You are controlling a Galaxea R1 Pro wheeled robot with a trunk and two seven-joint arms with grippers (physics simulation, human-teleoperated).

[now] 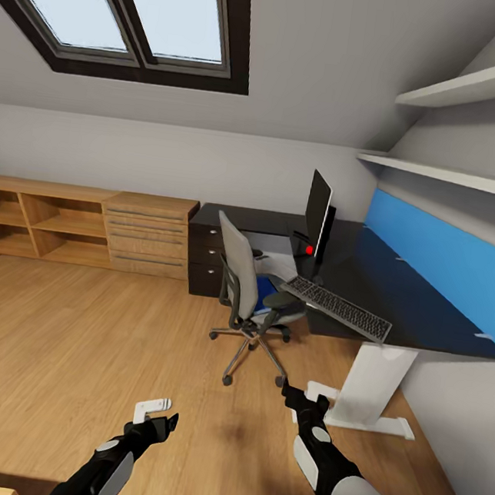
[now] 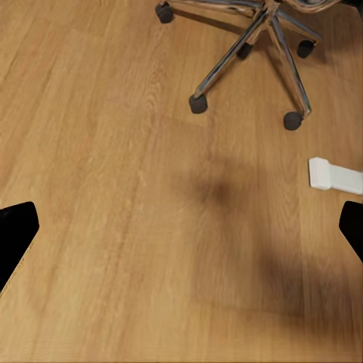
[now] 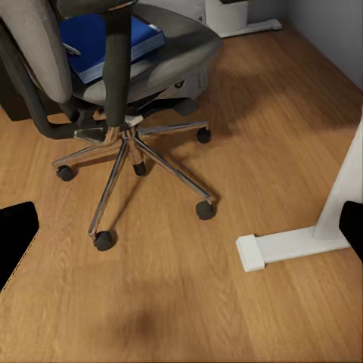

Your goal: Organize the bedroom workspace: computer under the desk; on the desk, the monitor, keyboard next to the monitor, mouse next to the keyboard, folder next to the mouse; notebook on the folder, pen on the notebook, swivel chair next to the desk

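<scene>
The grey swivel chair (image 1: 247,278) stands in front of the black desk (image 1: 396,297), turned partly away from it. On its seat lies the blue folder (image 1: 263,293), also seen close in the right wrist view (image 3: 102,38). The monitor (image 1: 317,213) stands on the desk, and the keyboard (image 1: 339,308) lies at the desk's front edge, partly overhanging. A small red object (image 1: 309,250) sits by the monitor's base. My left gripper (image 1: 155,416) and right gripper (image 1: 296,397) hang open and empty over the floor, short of the chair. Both wrist views show fingers (image 2: 17,234) (image 3: 15,238) wide apart.
The desk's white leg (image 1: 374,381) and its foot (image 3: 280,246) stand on the wooden floor right of my right arm. The chair's five-wheeled base (image 3: 132,170) spreads ahead. Dark drawers (image 1: 204,254) and low wooden shelving (image 1: 72,226) line the back wall. Wall shelves (image 1: 457,176) hang above the desk.
</scene>
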